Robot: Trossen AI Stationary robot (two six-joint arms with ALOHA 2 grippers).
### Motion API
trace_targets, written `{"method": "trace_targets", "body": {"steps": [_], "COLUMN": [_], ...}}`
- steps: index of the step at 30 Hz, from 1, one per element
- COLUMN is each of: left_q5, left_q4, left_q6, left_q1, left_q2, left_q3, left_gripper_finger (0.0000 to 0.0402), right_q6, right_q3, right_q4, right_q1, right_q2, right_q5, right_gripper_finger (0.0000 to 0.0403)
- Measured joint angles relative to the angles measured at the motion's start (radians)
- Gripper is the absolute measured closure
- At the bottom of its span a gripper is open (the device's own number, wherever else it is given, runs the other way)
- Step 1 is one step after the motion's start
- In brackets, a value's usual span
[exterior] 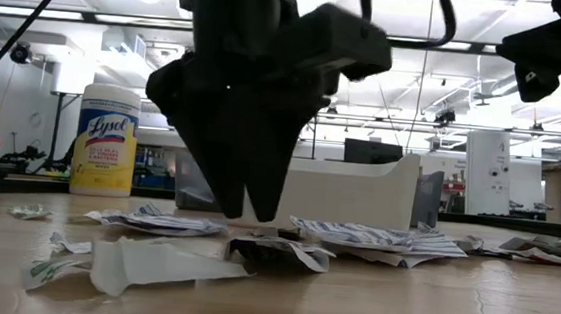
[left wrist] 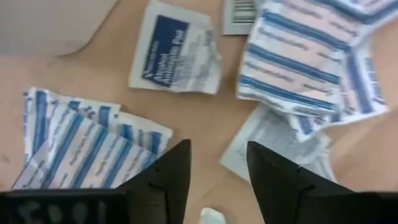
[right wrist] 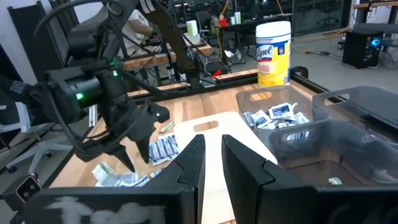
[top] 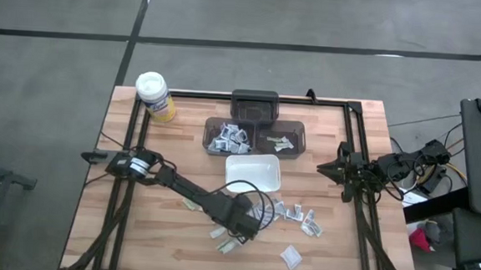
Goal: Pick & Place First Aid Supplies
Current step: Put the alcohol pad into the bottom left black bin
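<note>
The left arm is reaching across the bench's front half, its left gripper pointing down with jaws standing apart. The right gripper is waiting at the bench's right edge, jaws slightly parted.

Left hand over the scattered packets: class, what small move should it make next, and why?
Probably a short descent, then closing. The left hand hangs open over the packets on the table, with the edge of one between its fingers, so it likely needs no sideways nudge first. The right hand waits at the table's edge.
</note>
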Motion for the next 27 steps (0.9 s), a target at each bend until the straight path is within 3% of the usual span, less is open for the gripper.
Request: {"method": "trace_targets", "body": {"steps": [27], "left_q5": [0.087], "left_q4": [0.056], "left_q6": [-0.041], "left_q1": [0.008], "left_q2": [0.029], "left_q3": [-0.017], "left_gripper_finger": [0.0241], "right_q6": [-0.026], "right_q3": [0.000], "right_q4": [0.001], "right_q1": [0.000], "right_q2": [0.000], "right_q5": [0.001], "right_gripper_finger": [0.0351]}}
